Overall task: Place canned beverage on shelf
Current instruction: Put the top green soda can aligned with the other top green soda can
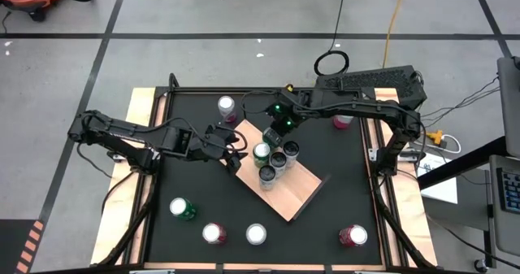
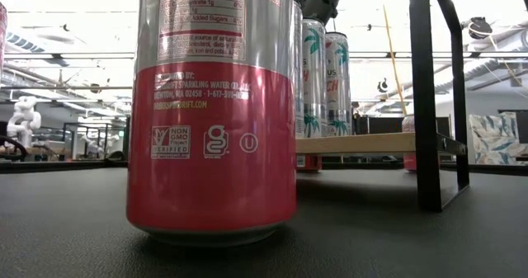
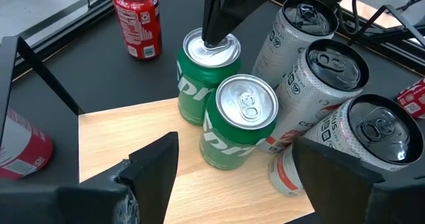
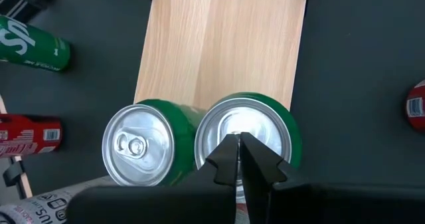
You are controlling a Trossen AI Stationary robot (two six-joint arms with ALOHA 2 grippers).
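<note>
- Left end effector hovers at the shelf's left edge with its fingers spread wide and nothing between them, facing the cluster of cans.
- Right end effector is pinched fully shut and sits directly above the lid of a green can, tip at or just over the lid; it grips nothing that I can see.
- Shelf lies at a slant in the middle of the desk.
- On it stand two green cans side by side, the second green can nearer the left arm, and three tall white cans in a row just beside them.
- All five stand upright, long axis vertical, lids up.
- Off the shelf, a red can stands upright, and more cans wait along the desk's near edge, with others by the far side.
- Judging from this, the task is partly done: several cans are placed, several loose ones remain to fetch.
- One green can stands upright on the desk, long axis vertical.
</note>
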